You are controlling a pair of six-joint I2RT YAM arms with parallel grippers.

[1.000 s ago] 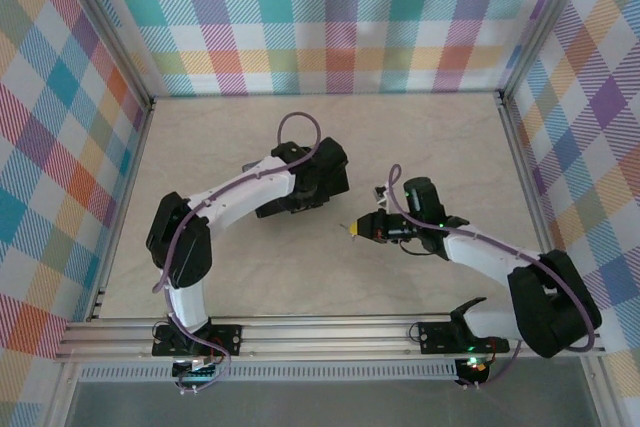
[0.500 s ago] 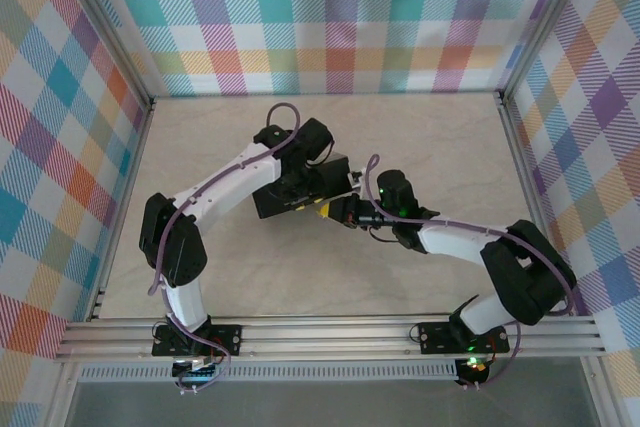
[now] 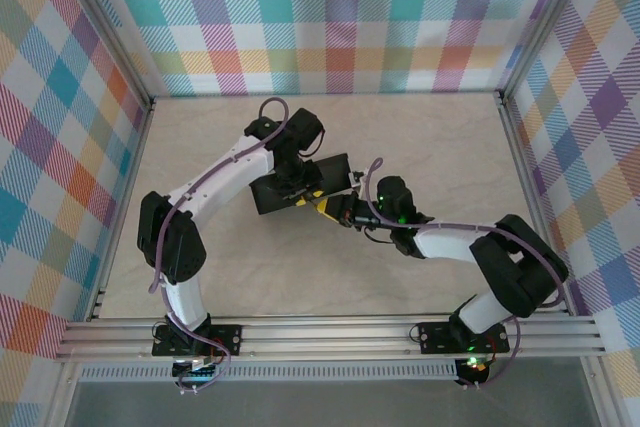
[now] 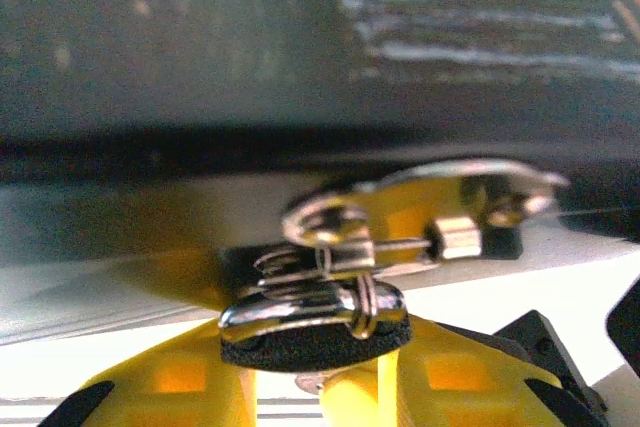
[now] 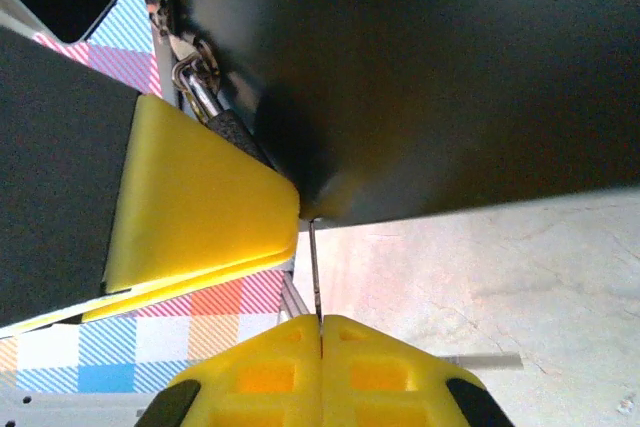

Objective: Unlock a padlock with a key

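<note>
- Beige table (image 3: pixel 440 147): one dark box (image 3: pixel 335 172), one small dark silver-shackled padlock (image 4: pixel 315 342), one thin metal key (image 5: pixel 314 267).
- Two grippers: left gripper (image 4: pixel 320 377) pinches padlock at box hasp (image 4: pixel 455 237); right gripper (image 5: pixel 320 332) pinches key beside box.

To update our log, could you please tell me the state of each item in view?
Small dark padlock with silvery shackle: hanging on black box's metal hasp, locked or not unclear.
Thin metallic key: held, tip near box's edge.
Left claw: shut on padlock.
Right claw: shut on key.
</note>
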